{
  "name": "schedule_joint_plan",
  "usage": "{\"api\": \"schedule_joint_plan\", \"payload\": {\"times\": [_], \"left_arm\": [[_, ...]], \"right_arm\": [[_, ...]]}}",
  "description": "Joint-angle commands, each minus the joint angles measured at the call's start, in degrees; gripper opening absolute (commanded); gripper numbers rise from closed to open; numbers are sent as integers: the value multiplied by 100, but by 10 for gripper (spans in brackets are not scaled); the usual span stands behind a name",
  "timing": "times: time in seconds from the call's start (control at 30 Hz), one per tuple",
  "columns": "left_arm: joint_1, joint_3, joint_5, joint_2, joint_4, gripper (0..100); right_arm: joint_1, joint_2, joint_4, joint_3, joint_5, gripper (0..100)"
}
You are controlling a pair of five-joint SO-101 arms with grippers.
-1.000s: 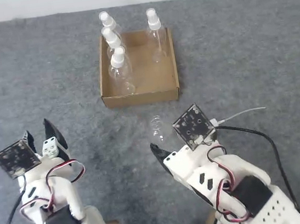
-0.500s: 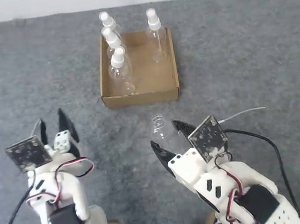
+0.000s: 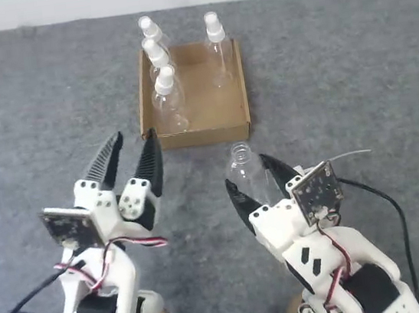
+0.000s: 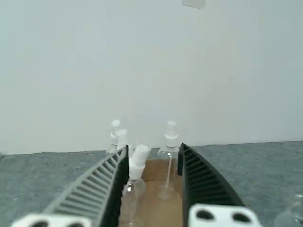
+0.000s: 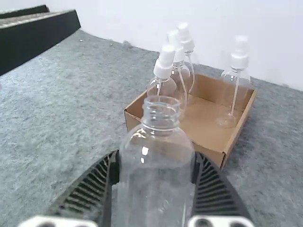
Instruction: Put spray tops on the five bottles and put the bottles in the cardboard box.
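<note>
Bottle [image 3: 242, 171] now nearer box [image 3: 195, 137], left hand [image 3: 136, 135] forward.

Bright, even, diffuse light, faint soft shadows, small white glints on the bottle [image 5: 155, 156]

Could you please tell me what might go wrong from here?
1. The bottle in the right gripper has an open neck; boxing it now would leave it uncapped.
2. Three capped bottles crowd one side of the box; lowering another nearby could topple them.
</note>
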Motion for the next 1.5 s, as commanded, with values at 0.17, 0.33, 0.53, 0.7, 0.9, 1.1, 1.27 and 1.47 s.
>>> {"api": "schedule_joint_plan", "payload": {"times": [0.17, 0.33, 0.53, 0.7, 0.9, 1.1, 1.27, 1.47], "left_arm": [[369, 189, 510, -35, -237, 160], [378, 347, 879, -35, -220, 160], [431, 549, 888, -35, -229, 162], [853, 655, 818, -35, -211, 162], [1705, 866, 176, -35, -220, 162], [1960, 927, -9, -9, -211, 162], [2004, 901, -281, -35, -9, 163], [2532, 884, -659, -35, 255, 163]], "right_arm": [[92, -75, -259, 105, 0, 82], [75, -75, -725, 536, 448, 82], [66, -84, -1007, 756, 932, 82], [66, -84, -1007, 747, 941, 82], [57, -84, -954, 747, 949, 82], [-75, -84, -945, 738, 967, 82], [-532, -84, -875, 879, 1538, 82], [-523, -84, -1007, 1020, 1626, 82]]}}
